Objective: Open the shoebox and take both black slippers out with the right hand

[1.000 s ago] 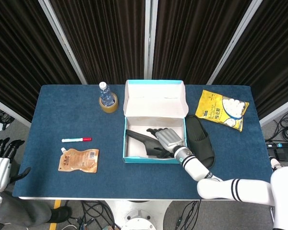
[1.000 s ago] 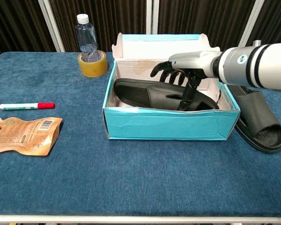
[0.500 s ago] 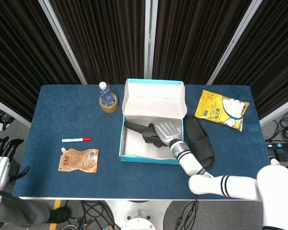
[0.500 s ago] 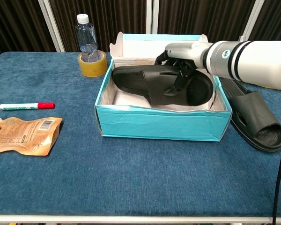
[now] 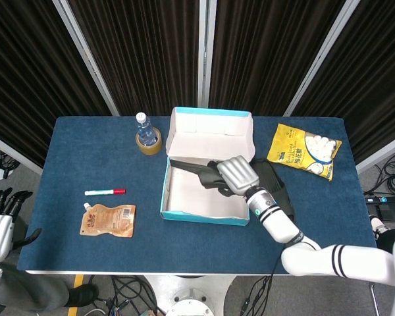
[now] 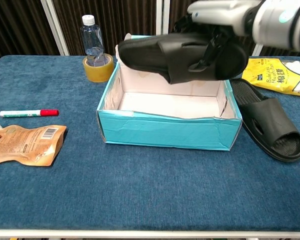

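Now the second slipper (image 6: 180, 52) hangs clear above the open shoebox (image 6: 165, 132).
Right hand (image 5: 237, 175) fingers (image 6: 212, 42) wrap its strap; the first slipper (image 6: 270, 122) lies below them on the worktop (image 6: 140, 200), beside the box.

Overhead head view; low chest view; shared shoebox (image 5: 204, 197).

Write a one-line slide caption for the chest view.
Right hand lifts a black rubber slipper above the open turquoise cardboard shoebox; its mate lies beside it.
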`<action>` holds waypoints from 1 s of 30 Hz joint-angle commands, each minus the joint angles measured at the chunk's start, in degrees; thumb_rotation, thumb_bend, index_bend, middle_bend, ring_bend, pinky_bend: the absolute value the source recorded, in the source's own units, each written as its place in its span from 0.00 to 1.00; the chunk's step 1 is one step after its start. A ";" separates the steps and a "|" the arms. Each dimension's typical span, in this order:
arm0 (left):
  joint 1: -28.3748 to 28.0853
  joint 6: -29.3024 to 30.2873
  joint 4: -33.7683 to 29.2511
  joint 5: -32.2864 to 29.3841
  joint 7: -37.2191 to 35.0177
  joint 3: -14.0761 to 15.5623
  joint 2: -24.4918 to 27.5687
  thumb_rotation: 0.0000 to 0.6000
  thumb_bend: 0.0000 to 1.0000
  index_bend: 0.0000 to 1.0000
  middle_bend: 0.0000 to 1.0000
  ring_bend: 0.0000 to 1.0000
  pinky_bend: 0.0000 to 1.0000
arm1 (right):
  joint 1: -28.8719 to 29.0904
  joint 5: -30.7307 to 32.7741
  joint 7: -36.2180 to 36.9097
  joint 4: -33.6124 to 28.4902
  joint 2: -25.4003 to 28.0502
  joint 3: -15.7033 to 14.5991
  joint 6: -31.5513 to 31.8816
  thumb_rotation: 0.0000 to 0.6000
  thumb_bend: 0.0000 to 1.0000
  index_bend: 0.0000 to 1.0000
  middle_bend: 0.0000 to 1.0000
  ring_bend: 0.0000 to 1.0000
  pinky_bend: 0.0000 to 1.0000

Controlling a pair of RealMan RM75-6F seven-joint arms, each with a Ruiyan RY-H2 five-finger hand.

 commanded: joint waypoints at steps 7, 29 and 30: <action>0.00 0.38 -0.91 0.32 1.03 -0.06 0.36 1.00 0.16 0.16 0.17 0.07 0.07 | -8.96 -23.35 24.26 -11.10 10.44 -0.44 -1.32 1.00 0.54 0.54 0.53 0.61 0.60; 0.66 0.96 -1.66 0.64 1.55 0.45 0.53 1.00 0.16 0.16 0.17 0.07 0.07 | -15.52 -46.99 33.10 7.89 -8.21 -12.26 3.01 1.00 0.47 0.48 0.42 0.26 0.23; 0.61 0.96 -1.57 0.71 1.46 0.42 0.49 1.00 0.16 0.16 0.17 0.07 0.07 | -15.72 -47.42 32.09 9.17 -9.29 -12.54 3.25 1.00 0.46 0.43 0.35 0.17 0.16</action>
